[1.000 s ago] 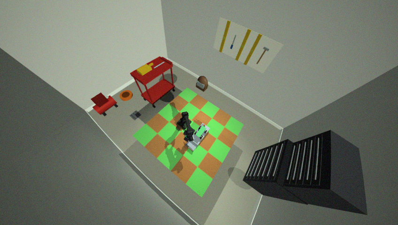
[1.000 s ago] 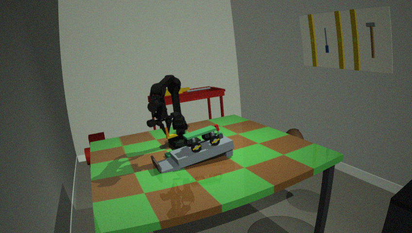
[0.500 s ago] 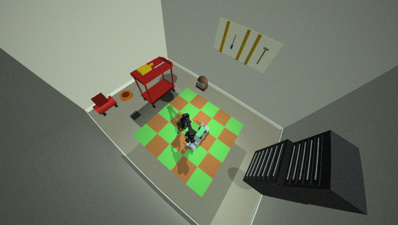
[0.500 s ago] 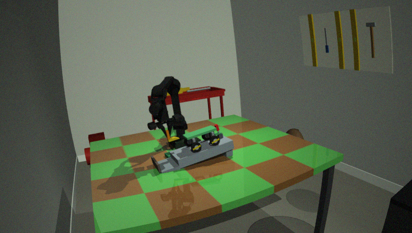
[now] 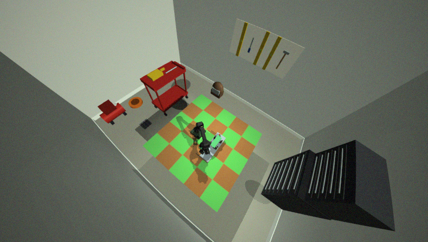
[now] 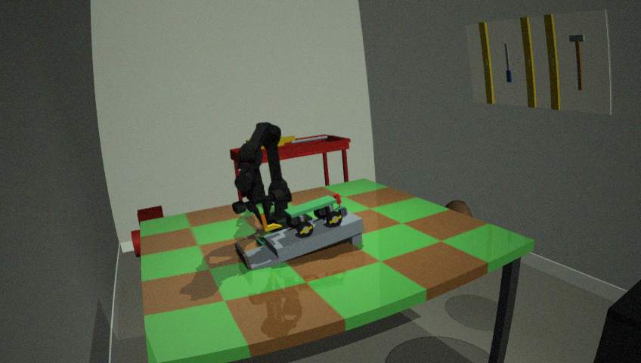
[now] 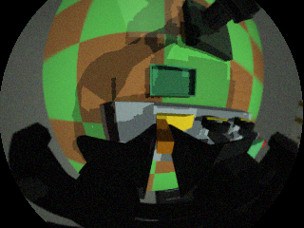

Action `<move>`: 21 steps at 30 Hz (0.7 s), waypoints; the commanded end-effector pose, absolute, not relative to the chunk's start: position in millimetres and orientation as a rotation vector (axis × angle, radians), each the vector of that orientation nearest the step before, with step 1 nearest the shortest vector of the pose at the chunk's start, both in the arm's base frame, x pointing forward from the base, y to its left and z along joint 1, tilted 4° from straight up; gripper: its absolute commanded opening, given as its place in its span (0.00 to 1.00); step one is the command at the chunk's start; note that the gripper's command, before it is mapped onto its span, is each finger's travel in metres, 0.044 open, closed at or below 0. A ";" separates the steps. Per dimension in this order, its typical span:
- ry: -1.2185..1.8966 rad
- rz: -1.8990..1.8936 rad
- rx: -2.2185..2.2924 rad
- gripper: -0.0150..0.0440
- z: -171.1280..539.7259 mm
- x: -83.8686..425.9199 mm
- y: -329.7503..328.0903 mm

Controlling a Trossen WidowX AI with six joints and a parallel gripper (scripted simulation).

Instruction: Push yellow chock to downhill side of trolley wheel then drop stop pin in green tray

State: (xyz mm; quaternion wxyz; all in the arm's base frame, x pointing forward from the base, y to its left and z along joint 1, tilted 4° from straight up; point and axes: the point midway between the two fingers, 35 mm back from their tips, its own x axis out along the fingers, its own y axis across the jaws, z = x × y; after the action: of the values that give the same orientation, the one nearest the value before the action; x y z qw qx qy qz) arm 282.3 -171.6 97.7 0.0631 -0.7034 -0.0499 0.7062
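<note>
The grey ramp (image 5: 207,159) (image 6: 314,241) (image 7: 135,117) carries the trolley (image 5: 216,141) (image 6: 310,206), with a green deck and black wheels. The red-headed stop pin (image 5: 219,134) (image 6: 337,198) stands at its uphill end. My gripper (image 6: 264,216) (image 7: 161,127) is shut on the orange handle of the yellow chock (image 6: 272,227) (image 7: 179,122). The chock is upright over the ramp, downhill of the trolley's lower wheel, with a gap between them in the wrist view. Whether its black base touches the ramp is unclear. The green tray (image 7: 171,81) (image 6: 260,242) lies beside the ramp, mostly hidden in the exterior view.
The arm's dark base (image 7: 206,35) stands on the checkered table (image 6: 373,280) on the tray's side of the ramp. The ramp has a raised stop (image 6: 242,255) at its low end. A red cart (image 5: 163,76) and a black tool cabinet (image 5: 333,179) stand away from the table.
</note>
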 end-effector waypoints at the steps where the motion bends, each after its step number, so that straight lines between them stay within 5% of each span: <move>1: -0.149 2.126 -2.124 0.25 88.0 283.3 -169.0; 21: -0.151 2.126 -2.123 0.25 78.2 282.5 -155.8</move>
State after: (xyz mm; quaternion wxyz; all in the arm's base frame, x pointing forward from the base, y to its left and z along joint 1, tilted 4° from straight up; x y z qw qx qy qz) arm 282.2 -160.2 77.0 0.0652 -0.7025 -0.0492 0.7069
